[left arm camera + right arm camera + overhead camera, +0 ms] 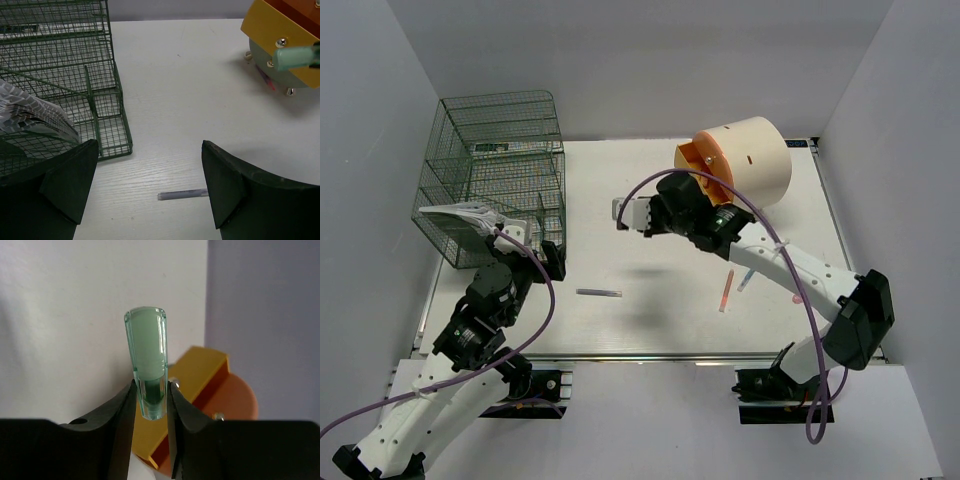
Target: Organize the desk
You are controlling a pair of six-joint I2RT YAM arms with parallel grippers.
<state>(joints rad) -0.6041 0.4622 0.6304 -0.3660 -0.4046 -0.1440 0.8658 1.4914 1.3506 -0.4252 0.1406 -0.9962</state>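
The right gripper [150,390] is clamped on a pale green stick [146,350], raised over the counter [620,180] near its middle, beside the cylinder [750,155] at the far right corner. The left gripper [150,150] stands wide open, holding nothing, high by the counter's left edge beside the rack [60,60], over a grey pen [182,194].

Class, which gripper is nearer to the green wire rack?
Left. The left gripper, open, sits beside the near corner of the green wire rack; the right gripper, shut on a green tube, is over the middle of the desk, by the cream cylinder.
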